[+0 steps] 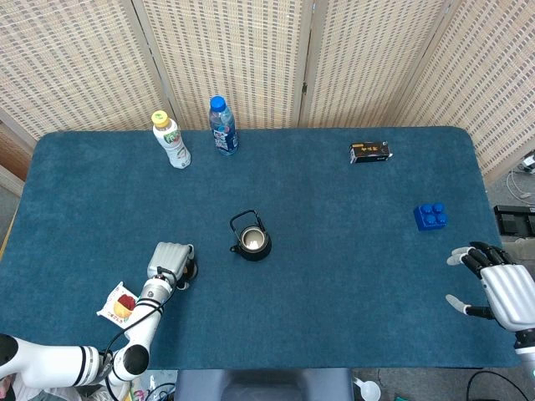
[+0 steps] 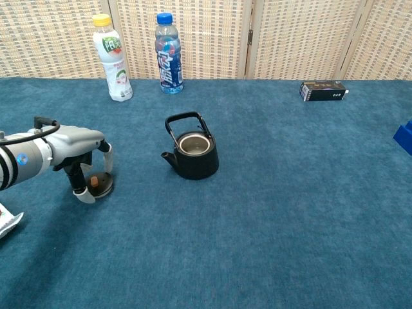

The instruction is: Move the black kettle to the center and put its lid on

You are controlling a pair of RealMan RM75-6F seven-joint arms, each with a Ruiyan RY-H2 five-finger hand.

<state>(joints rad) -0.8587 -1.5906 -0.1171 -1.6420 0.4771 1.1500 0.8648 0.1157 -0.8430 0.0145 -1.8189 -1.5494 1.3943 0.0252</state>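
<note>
The small black cast-iron-looking kettle [image 2: 192, 153] stands open-topped near the middle of the blue carpeted table [image 1: 351, 251], its hoop handle upright and spout toward the robot's left. Its round black lid with a small wooden knob [image 2: 96, 185] lies flat on the table well to the left of the kettle. The left hand [image 2: 77, 151] arches over the lid, fingers [image 2: 106, 158] curved down on either side of it; whether they have hold of it cannot be told. The right hand [image 1: 500, 288] hovers above the table's right edge, fingers spread, holding nothing.

Judged by appearance, the lid is rigid, low and fairly heavy for its size; the knob is the natural purchase.

The pile surface offers friction. Woven screens enclose the rear; two plastic bottles [image 1: 196, 132], a dark box [image 1: 370, 152], a blue block [image 1: 430, 216] and a snack packet [image 1: 119, 302] stand apart.
</note>
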